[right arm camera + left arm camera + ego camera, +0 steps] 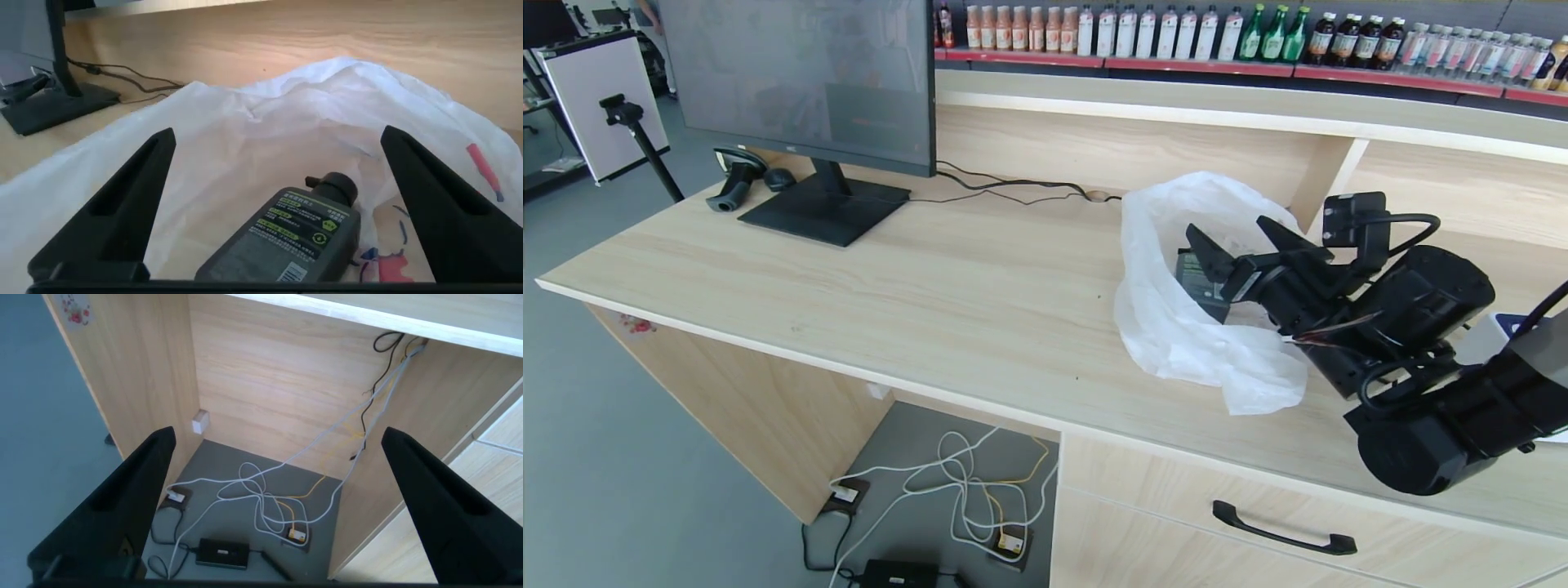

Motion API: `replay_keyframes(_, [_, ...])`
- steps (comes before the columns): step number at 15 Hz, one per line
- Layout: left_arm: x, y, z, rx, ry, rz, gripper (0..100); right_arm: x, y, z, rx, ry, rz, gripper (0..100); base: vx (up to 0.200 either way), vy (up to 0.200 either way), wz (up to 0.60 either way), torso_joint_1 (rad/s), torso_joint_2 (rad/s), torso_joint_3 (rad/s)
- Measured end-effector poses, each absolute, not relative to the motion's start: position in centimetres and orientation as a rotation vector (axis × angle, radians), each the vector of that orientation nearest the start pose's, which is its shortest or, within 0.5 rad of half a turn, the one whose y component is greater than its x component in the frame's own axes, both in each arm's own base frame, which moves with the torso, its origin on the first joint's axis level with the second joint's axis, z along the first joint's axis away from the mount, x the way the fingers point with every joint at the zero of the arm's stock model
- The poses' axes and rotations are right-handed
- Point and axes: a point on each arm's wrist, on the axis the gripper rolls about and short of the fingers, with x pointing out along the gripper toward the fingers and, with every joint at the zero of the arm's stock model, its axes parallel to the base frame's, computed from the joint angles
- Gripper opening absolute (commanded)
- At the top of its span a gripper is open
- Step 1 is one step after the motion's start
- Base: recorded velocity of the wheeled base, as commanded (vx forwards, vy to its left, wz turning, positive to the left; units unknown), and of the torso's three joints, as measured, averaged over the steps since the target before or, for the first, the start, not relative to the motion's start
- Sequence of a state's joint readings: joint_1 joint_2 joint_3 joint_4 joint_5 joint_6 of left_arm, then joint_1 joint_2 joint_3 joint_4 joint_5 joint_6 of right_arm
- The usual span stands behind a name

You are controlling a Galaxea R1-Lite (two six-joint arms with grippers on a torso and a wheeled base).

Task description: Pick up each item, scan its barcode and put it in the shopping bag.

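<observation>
A white plastic shopping bag [1176, 327] lies open on the wooden counter [931, 278] at the right. Inside it lies a dark grey bottle [278, 241] with a green label and a barcode, also seen as a dark shape in the bag's mouth [1196, 278]. My right gripper [1233, 237] hangs over the bag's opening, fingers spread wide and open with nothing between them [274, 204]. My left gripper [278, 498] is open in front of the counter, facing the floor and cables.
A monitor [800, 82] on a black stand sits at the back left of the counter, with a handheld barcode scanner [734, 184] beside it. Cables [1013, 186] run along the back. Shelves of bottles [1217, 33] line the wall. A drawer handle [1282, 531] is below.
</observation>
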State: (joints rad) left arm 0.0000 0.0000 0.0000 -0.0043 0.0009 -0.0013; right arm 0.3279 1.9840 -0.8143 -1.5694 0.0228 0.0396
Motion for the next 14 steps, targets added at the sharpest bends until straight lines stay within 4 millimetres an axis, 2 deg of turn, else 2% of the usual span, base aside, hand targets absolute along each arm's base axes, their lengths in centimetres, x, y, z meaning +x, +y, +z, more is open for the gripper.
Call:
replay_keyframes(4, [-2.3,0.0,7.6,0.0,-0.004,0.0,100,30.5,11.6,20.3,0.121,-0.426,0.387,100,0.0,0.0,0.0,0.0,0.0,0.0])
replay_keyframes(8, [-2.3,0.0,7.6,0.0,-0.005,0.001,100,27.5,10.9,22.3,0.137,-0.471,0.402,100,0.0,0.0,-0.6,0.0,0.0,0.002])
replay_keyframes(14, [-2.3,0.0,7.6,0.0,-0.004,0.0,100,26.2,9.5,23.6,0.137,-0.51,0.375,100,0.0,0.0,-0.6,0.006,0.0,0.0])
